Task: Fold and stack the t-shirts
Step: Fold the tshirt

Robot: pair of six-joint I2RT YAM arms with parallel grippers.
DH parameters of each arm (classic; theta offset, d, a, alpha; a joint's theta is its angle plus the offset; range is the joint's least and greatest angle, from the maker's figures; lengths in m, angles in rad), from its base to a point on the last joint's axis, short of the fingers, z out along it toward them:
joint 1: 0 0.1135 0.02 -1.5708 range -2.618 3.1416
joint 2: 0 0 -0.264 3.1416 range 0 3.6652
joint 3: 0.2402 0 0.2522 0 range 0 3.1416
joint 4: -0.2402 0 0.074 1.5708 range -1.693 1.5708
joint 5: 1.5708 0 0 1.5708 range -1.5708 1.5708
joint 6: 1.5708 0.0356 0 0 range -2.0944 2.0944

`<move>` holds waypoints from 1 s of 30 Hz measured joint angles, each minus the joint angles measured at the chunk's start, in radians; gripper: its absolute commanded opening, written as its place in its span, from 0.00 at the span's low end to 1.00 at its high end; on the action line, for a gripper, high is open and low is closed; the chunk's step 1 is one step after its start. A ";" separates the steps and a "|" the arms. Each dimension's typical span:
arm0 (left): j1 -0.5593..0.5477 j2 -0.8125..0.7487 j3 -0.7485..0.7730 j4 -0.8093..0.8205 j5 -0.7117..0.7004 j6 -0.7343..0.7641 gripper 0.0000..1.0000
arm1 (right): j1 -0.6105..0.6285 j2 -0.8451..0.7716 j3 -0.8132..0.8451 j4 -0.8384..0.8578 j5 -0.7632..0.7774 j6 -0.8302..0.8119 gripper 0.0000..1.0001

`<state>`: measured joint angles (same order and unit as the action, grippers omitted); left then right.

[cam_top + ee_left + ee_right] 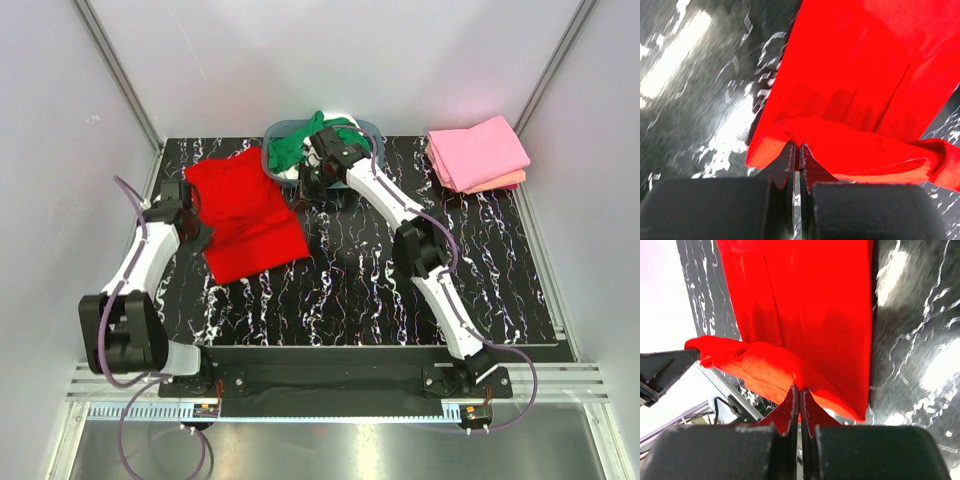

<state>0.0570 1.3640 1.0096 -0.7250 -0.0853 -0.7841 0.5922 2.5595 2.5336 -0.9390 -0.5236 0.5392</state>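
Pale walls with grey corner rails enclose a black, white-veined tabletop; light glares off it.

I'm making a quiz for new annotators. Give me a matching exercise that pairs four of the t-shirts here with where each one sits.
Things:
1. red t-shirt
2. green t-shirt
3. pink t-shirt
4. salmon t-shirt

Places:
A. in the blue-grey basket
B. on top at the far right
C. spread out left of the basket
D. underneath at the far right

Pairs: 1-C, 2-A, 3-B, 4-D
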 measured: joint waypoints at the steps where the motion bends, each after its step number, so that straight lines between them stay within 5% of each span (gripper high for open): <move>1: 0.003 0.018 0.013 0.009 0.001 0.005 0.00 | -0.004 0.011 0.011 0.008 -0.004 0.002 0.02; 13: 0.020 0.231 0.112 0.057 0.004 0.036 0.00 | -0.024 0.124 0.068 0.128 -0.023 0.034 0.09; 19: 0.032 0.284 0.164 0.069 0.003 0.037 0.03 | -0.033 0.172 0.100 0.214 -0.045 0.058 0.22; 21: 0.036 0.304 0.180 0.070 0.003 0.040 0.17 | -0.037 0.182 0.103 0.241 -0.046 0.068 0.37; 23: 0.045 0.337 0.202 0.070 0.005 0.043 0.19 | -0.043 0.192 0.113 0.274 -0.045 0.080 0.60; 24: 0.055 0.362 0.225 0.063 0.007 0.044 0.30 | -0.046 0.195 0.114 0.289 -0.044 0.086 0.83; 26: 0.078 0.428 0.304 0.034 0.010 0.050 0.51 | -0.053 0.197 0.132 0.323 -0.070 0.100 0.91; 27: 0.093 0.462 0.353 0.028 0.012 0.052 0.76 | -0.055 0.197 0.153 0.351 -0.065 0.100 0.92; 30: 0.126 0.526 0.486 -0.006 0.021 0.060 0.92 | -0.077 0.187 0.169 0.419 -0.064 0.095 0.96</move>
<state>0.1829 1.8896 1.4956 -0.7315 -0.0647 -0.7242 0.5156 2.7468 2.7029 -0.5201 -0.5877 0.6342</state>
